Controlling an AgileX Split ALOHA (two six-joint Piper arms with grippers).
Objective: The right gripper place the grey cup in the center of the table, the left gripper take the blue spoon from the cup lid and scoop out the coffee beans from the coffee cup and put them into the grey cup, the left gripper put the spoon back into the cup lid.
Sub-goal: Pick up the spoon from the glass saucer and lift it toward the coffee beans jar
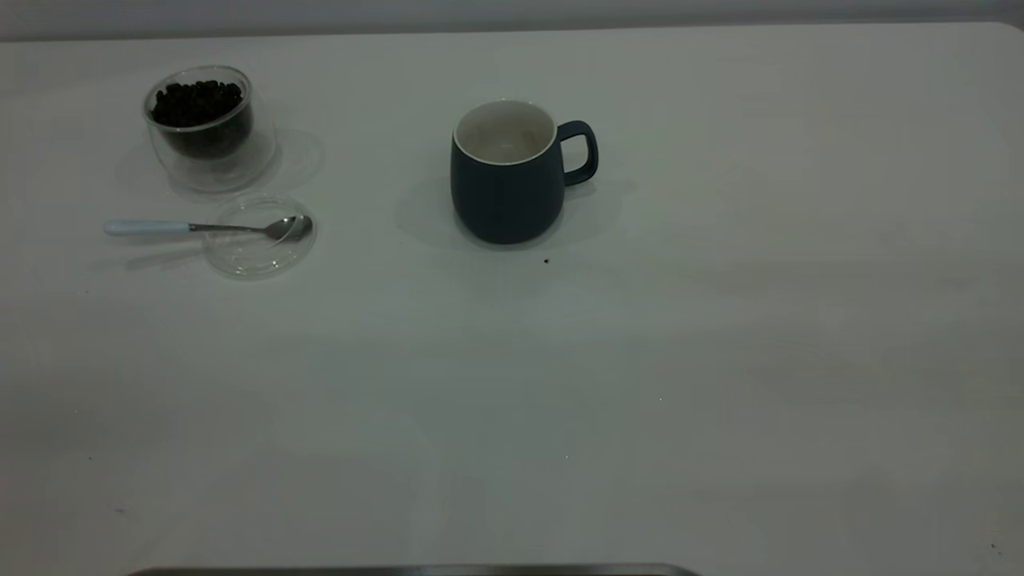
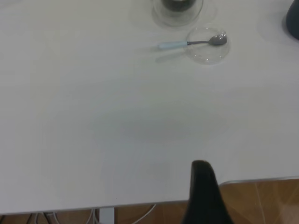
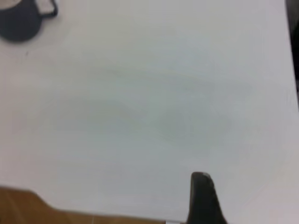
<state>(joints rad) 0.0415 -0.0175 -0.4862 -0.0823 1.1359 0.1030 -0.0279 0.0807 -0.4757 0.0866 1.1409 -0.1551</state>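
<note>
Standing upright mid-table in the exterior view, the mug looks heavy, stiff and breakable; its handle offers the grip. The spoon rests bowl-in-lid, light and slippery, best pinched at its handle. The left wrist view shows the left gripper well back; the right wrist view, the right gripper. I cannot tell either's jaw state.

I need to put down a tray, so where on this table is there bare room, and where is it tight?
The whole near half of the table is bare, as is everything on the handle side of the grey cup. A moderate gap lies between it and the cup lid. It is tight by the coffee cup, lid and blue spoon.
</note>
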